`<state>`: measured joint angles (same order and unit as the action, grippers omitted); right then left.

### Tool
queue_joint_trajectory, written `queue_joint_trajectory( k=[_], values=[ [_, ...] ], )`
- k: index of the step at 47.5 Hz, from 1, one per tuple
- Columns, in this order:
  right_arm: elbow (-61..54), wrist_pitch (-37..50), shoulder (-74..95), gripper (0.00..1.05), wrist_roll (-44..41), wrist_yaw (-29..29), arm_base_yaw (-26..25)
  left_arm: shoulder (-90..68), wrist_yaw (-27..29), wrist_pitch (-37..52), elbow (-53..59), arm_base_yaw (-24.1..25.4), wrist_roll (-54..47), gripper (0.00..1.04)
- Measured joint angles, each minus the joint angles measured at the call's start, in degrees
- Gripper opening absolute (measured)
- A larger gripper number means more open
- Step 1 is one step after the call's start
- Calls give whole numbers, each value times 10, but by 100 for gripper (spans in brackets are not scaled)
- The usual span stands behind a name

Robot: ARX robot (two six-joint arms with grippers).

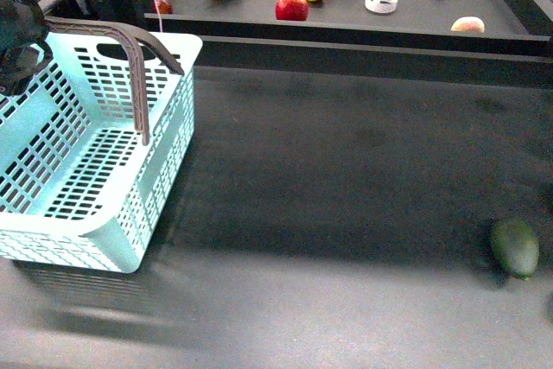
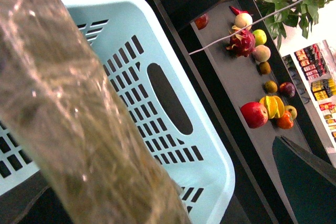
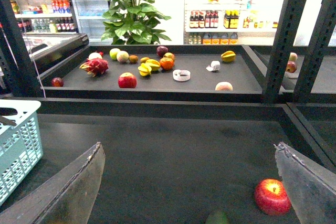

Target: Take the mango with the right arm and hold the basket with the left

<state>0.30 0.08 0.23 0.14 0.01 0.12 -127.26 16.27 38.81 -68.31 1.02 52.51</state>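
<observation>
The light-blue basket (image 1: 95,153) stands at the left of the dark table. It also shows in the left wrist view (image 2: 157,77) and the right wrist view (image 3: 18,148). My left gripper (image 2: 178,103) is open at the basket's far rim, one taped finger (image 2: 79,129) inside the wall and the other (image 2: 304,182) outside; in the front view it is a dark shape (image 1: 17,36). My right gripper (image 3: 189,148) is open and empty above the bare table. The mango shows on the near table.
The dark green oval mango (image 1: 515,248) lies at the front right, also at the edge of the right wrist view (image 3: 217,217). A red apple (image 3: 272,196) lies by my right finger. The back tray (image 1: 501,6) holds several fruits, among them a red apple (image 1: 292,8).
</observation>
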Motion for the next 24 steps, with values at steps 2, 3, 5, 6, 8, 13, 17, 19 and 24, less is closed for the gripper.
queue_joint_trajectory(
  k=[2,3,5,6,8,13,17,19,24],
  values=[
    [0,0,0,97,0,0,0,-3,1,-3,-4,3,0,89],
    [0,0,0,97,0,0,0,-3,1,-4,-5,4,0,86],
    [0,0,0,97,0,0,0,-5,1,-5,-8,7,-1,79],
    [0,0,0,97,0,0,0,-5,1,-5,-10,8,-2,75],
    [0,0,0,97,0,0,0,-6,0,-7,-14,10,-3,64],
    [0,0,0,97,0,0,0,-6,-2,-12,-15,10,-8,41],
    [0,0,0,97,0,0,0,-5,-13,-13,-16,8,17,29],
    [0,0,0,97,0,0,0,-3,-18,-14,-17,7,24,24],
    [0,0,0,97,0,0,0,7,-29,-18,-14,-2,31,13]
  ],
)
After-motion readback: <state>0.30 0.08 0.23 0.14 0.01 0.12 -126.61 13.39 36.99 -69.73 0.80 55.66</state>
